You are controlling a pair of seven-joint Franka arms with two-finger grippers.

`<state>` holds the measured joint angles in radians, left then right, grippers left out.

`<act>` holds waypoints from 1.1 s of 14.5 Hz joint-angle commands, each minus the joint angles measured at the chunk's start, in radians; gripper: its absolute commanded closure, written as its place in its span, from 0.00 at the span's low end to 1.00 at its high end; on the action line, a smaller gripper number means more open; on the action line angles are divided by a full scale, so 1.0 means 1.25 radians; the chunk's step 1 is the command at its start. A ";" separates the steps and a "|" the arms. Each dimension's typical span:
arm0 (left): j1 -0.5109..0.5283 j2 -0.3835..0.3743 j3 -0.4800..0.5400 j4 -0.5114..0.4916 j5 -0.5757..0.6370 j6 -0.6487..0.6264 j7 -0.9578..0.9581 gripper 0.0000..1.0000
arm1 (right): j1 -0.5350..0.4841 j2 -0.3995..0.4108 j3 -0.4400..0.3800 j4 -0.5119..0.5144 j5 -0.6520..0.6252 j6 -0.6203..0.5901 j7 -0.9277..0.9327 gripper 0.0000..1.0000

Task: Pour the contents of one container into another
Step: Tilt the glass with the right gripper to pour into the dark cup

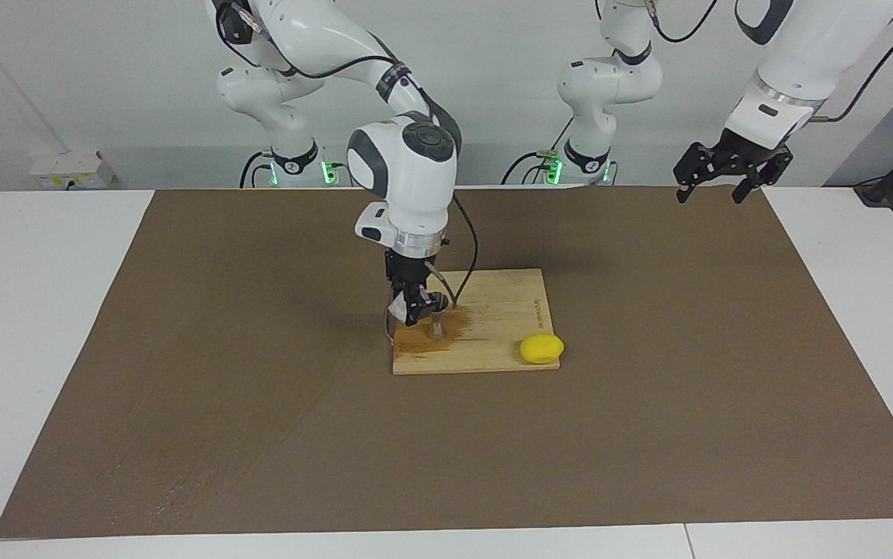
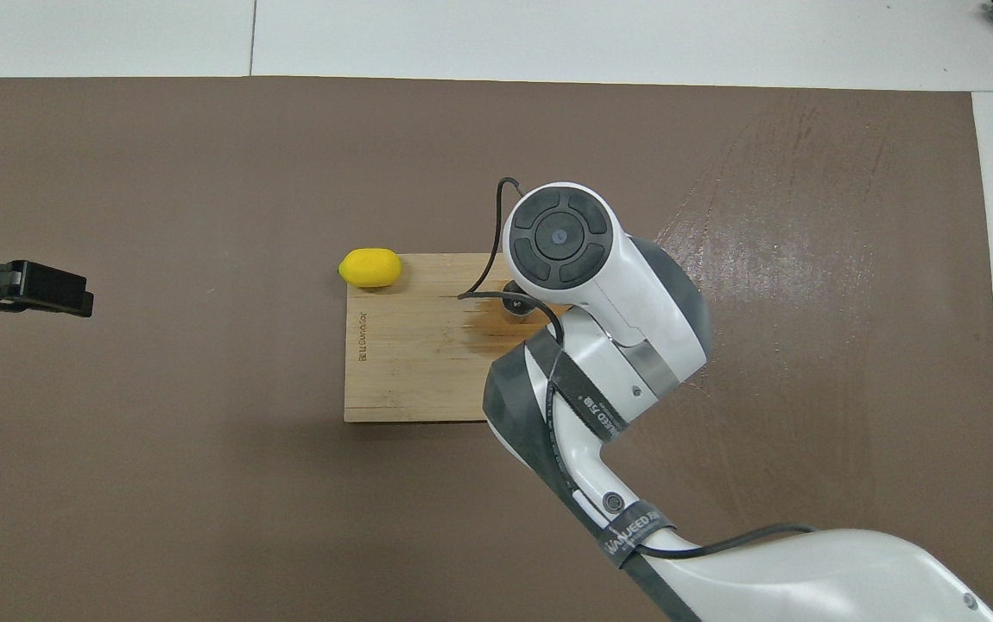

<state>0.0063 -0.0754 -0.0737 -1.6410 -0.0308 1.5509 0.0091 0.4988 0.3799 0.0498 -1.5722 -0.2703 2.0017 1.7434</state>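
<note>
Two arms share this surface (image 1: 260,435), which is covered by a brown mat (image 1: 648,388), but only one is at work. The right gripper (image 1: 413,309) hangs low over the wooden cutting board (image 1: 501,310) near the middle of the surface, jaws clamped on the small glass cup (image 1: 396,317), which is tipped toward the metal jigger (image 1: 436,320). That jigger stands upright on the board, just beside the cup, at the board's end toward the right arm's side of the surface. Under and around the two lies a dark wet stain (image 1: 435,338) soaked into the wood.

From overhead the right arm's bulky wrist (image 2: 561,235) covers the cup altogether and leaves only part of the jigger (image 2: 515,307) showing; a black cable (image 2: 490,250) loops across just above it too.

One yellow lemon (image 1: 541,348) sits at the board's corner farthest from the robots, toward the left arm's end, well apart from the jigger and touching the board's edge.

The left gripper (image 1: 721,180) waits up in the air over the mat's corner near its own base, jaws apart and holding nothing.
</note>
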 commanded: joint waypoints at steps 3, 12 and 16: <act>0.008 -0.017 -0.002 -0.010 -0.010 -0.012 0.005 0.00 | 0.013 0.005 0.002 0.012 -0.050 -0.010 -0.045 1.00; 0.008 -0.017 -0.002 -0.010 -0.010 -0.012 0.005 0.00 | 0.031 0.000 0.002 0.009 -0.082 -0.016 -0.085 1.00; 0.008 -0.016 -0.002 -0.010 -0.010 -0.012 0.005 0.00 | 0.044 -0.004 0.002 0.004 -0.113 -0.017 -0.088 1.00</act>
<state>0.0063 -0.0754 -0.0737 -1.6410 -0.0308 1.5507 0.0091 0.5442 0.3799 0.0506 -1.5724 -0.3674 1.9988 1.6487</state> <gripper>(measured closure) 0.000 0.493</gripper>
